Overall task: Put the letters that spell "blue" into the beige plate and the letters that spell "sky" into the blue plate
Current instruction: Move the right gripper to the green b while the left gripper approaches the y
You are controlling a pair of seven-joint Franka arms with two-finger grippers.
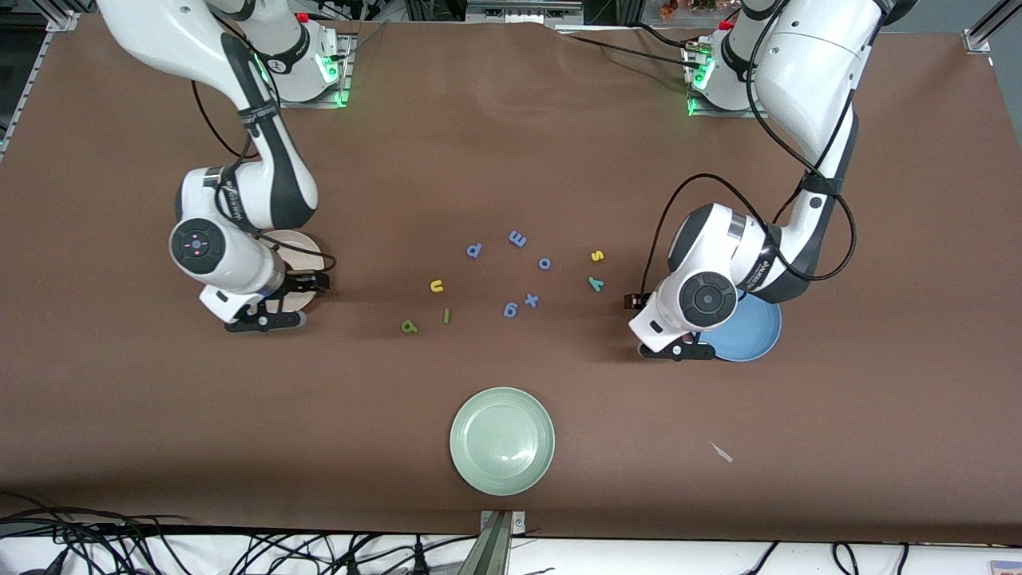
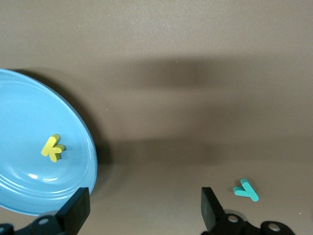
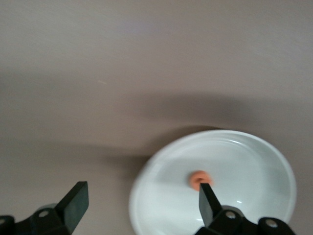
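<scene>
The right hand [image 3: 139, 208] hung wide and empty over the beige plate [image 3: 264, 152], the orange e [image 3: 199, 179] inside. The left hand [image 2: 144, 210] gaped beside the blue plate [image 2: 29, 112]. Tiny letters could slip a pinch.

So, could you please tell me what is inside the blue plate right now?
The left wrist view shows one yellow k lying in the blue plate. Part of the plate runs out of that view, and from the front the left arm covers much of it.

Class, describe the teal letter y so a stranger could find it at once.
Start at the blue plate toward the left arm's end of the table. The teal y lies on the bare table between that plate and the letter cluster, just nearer the camera than the yellow s. It is the only teal letter.
</scene>
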